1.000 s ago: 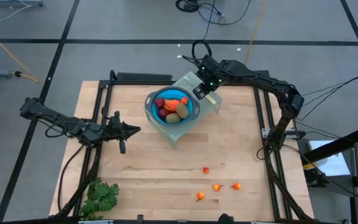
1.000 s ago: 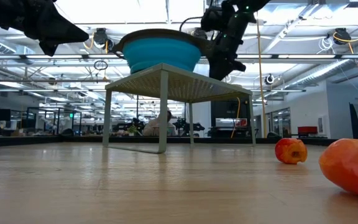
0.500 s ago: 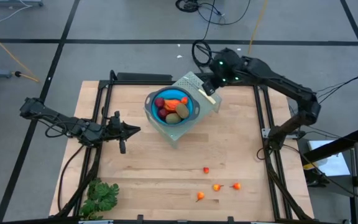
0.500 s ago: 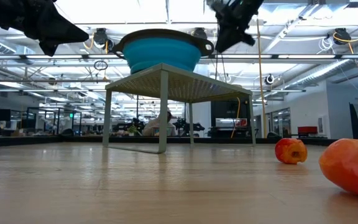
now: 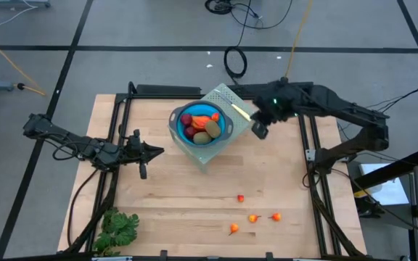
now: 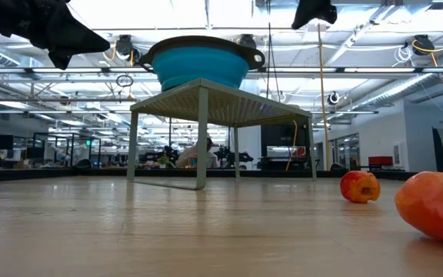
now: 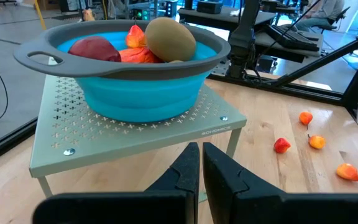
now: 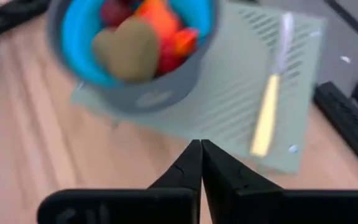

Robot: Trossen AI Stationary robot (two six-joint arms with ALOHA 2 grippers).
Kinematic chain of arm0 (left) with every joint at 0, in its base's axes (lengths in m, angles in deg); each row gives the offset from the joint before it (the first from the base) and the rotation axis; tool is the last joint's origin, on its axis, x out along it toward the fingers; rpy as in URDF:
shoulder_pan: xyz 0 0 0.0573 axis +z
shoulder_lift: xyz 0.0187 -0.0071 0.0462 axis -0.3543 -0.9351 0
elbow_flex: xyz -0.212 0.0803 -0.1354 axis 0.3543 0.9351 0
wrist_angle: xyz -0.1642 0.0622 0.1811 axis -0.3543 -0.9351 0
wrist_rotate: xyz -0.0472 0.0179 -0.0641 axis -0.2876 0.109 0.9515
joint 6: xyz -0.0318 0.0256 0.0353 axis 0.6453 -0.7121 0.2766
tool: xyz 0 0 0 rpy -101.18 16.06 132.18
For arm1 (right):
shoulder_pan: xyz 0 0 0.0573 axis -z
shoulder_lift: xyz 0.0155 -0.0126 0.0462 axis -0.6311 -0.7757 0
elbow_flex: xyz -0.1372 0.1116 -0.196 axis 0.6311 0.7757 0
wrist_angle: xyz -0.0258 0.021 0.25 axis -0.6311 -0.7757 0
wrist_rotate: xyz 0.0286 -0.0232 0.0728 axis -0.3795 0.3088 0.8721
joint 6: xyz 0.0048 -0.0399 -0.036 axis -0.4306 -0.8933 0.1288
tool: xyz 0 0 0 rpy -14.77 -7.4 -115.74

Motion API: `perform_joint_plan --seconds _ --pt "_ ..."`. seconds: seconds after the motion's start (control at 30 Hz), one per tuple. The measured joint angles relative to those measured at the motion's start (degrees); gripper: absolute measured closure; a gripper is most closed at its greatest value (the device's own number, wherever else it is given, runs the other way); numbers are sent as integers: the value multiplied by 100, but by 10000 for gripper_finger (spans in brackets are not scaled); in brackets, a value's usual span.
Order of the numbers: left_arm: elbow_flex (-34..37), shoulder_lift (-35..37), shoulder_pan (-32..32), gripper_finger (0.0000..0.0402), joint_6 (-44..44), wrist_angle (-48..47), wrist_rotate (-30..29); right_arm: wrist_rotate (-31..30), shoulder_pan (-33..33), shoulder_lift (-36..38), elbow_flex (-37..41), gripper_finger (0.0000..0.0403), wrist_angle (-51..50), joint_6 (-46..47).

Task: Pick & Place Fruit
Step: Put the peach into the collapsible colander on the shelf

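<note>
Inside the blue bowl (image 5: 223,133), the longer red-orange fruit (image 5: 204,117) lies left-to-right.

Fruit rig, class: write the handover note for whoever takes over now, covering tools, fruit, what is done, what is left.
Left tool: shut, empty, waiting left of the rack.
Right tool: shut, empty, raised off the rack's right edge.
Blue bowl on the rack holds the larger fruit.
Yellow-handled knife lies on the rack beside the bowl.
Left: four small orange-red pieces on the table, near edge.
</note>
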State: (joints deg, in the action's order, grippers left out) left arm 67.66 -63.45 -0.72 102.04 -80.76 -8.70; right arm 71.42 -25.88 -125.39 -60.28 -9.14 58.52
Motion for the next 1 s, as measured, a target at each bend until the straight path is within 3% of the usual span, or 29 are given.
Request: perform_joint_plan --seconds 0.2,0.6,1.0 --pt "0 1 1 382 0 7 6 33 -845 474 857 402 283 33" --pt "0 1 0 382 11 14 15 43 -2909 1731 2921 402 1878 772" --pt "1 -1 1 382 13 24 24 37 -4520 1164 3282 403 2006 1322"
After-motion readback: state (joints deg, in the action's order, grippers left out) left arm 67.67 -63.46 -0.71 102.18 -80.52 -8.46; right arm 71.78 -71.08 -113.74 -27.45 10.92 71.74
